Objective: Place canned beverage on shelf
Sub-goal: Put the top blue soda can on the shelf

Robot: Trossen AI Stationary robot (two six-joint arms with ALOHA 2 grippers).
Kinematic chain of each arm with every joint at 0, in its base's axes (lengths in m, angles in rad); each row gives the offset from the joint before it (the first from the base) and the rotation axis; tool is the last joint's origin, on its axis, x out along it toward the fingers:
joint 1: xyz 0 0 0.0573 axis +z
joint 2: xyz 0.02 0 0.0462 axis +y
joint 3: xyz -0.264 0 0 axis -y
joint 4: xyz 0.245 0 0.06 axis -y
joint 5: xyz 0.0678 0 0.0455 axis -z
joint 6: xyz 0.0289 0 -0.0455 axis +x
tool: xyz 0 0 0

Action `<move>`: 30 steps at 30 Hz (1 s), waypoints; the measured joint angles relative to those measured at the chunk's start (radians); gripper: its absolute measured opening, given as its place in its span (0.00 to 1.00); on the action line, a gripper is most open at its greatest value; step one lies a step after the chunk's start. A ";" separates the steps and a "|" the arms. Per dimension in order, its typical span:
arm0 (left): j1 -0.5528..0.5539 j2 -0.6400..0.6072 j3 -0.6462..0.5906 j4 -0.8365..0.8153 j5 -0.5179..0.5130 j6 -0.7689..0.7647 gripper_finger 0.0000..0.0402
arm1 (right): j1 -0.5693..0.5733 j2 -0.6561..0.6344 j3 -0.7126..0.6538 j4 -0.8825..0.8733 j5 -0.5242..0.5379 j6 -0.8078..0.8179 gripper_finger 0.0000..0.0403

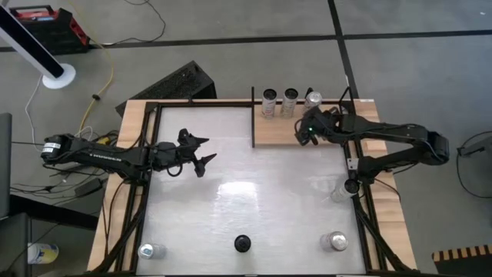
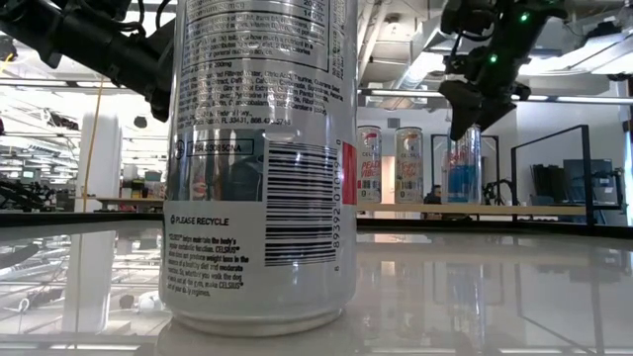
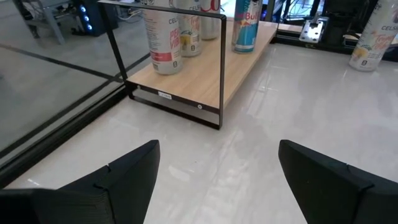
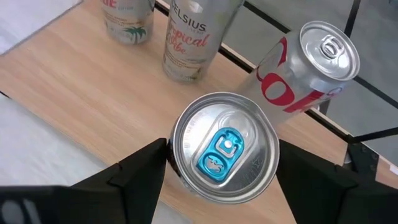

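You're looking at a robotics lab or open-plan workshop: 2 dark arms (image 1: 100, 154) mounted on a framed white table (image 1: 254, 200), cables (image 1: 108, 69) trailing across grey floor, exposed ceiling ducts (image 2: 396, 40) and glass partitions (image 2: 554, 168) behind.

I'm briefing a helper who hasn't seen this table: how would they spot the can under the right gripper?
Find the light-wood shelf at the table's far edge. Four cans stand there; three line its back edge, and this can stands in front of them, between the right gripper's open fingers. Only it has a blue pull tab.
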 joint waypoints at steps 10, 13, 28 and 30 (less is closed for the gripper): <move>0.000 0.000 0.000 0.000 0.000 -0.001 0.78 | -0.041 -0.033 0.000 -0.064 -0.011 -0.100 0.71; 0.000 0.000 0.000 0.000 0.000 -0.001 0.78 | -0.080 -0.064 -0.002 -0.093 -0.020 -0.143 0.71; 0.000 0.000 0.000 -0.001 0.000 0.000 0.78 | -0.310 -0.130 -0.004 -0.064 -0.125 -0.416 0.70; 0.000 0.000 0.000 -0.001 0.000 0.003 0.78 | -0.333 -0.130 -0.004 -0.026 -0.156 -0.484 0.70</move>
